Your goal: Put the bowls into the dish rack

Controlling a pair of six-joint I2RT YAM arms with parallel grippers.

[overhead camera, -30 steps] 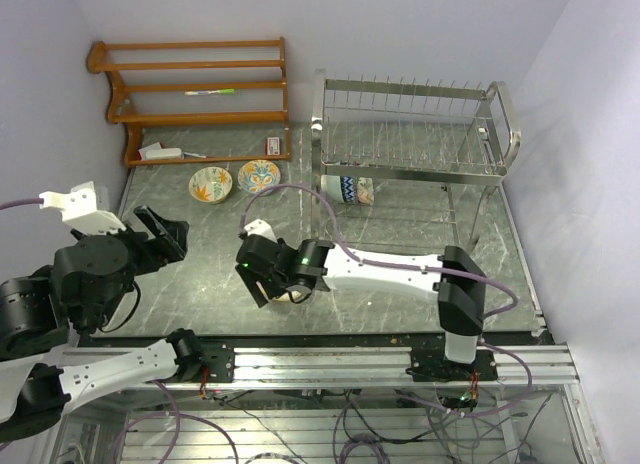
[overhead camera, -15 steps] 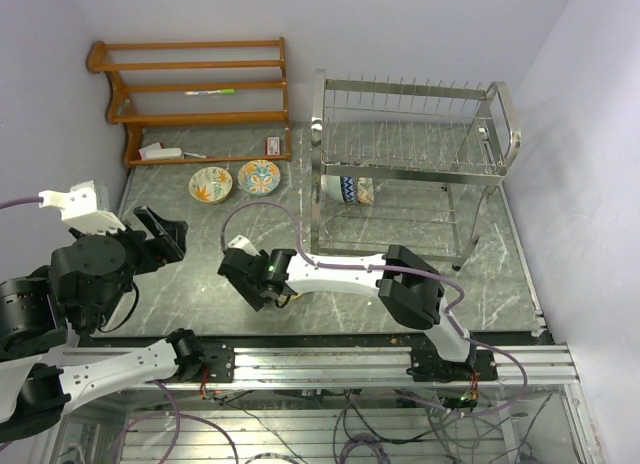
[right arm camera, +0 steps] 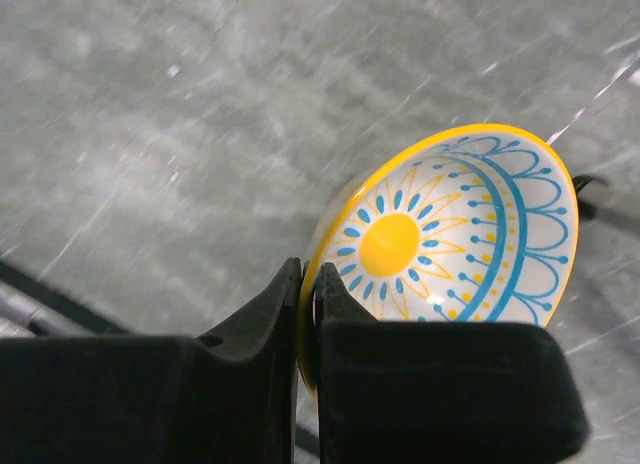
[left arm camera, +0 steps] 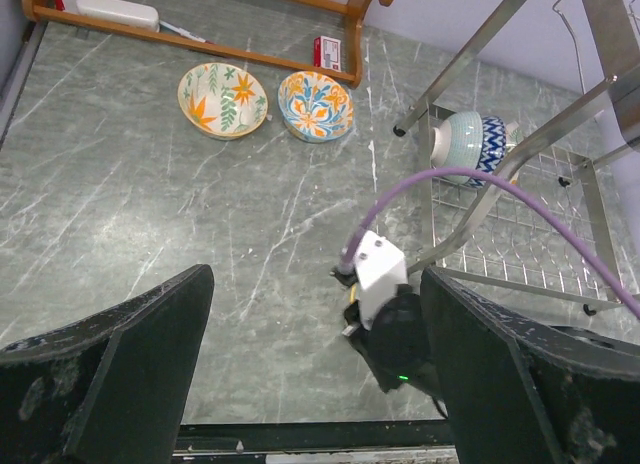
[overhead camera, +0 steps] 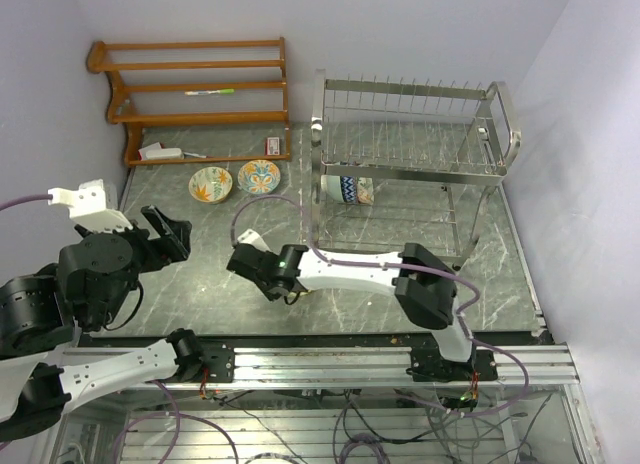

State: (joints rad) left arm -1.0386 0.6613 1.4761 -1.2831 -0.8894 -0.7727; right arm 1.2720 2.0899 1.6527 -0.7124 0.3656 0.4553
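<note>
A brown wooden slatted shelf point(overhead camera: 190, 94) fills the upper left of the top view. The shiny silver wire dish rack point(overhead camera: 410, 124) stands upper right, with a blue-patterned ceramic bowl point(overhead camera: 348, 190) on its lower tier. Below the shelf, an orange-leaf painted bowl point(overhead camera: 210, 184) and a blue-and-orange floral bowl point(overhead camera: 259, 176) sit side by side on the grey marbled desk point(overhead camera: 210, 264). At centre, the right tool point(right arm camera: 308, 284) is clamped on the rim of a tilted yellow-and-blue sunburst bowl point(right arm camera: 440, 234), well short of the rack. The left tool point(left arm camera: 315, 279), lower left, gapes wide and empty.

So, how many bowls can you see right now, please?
4: a leaf-patterned bowl and a blue-orange bowl by the wooden shelf; a blue-banded bowl in the dish rack, lower tier; a sun-patterned bowl in the right gripper. Others may be hidden.
</note>
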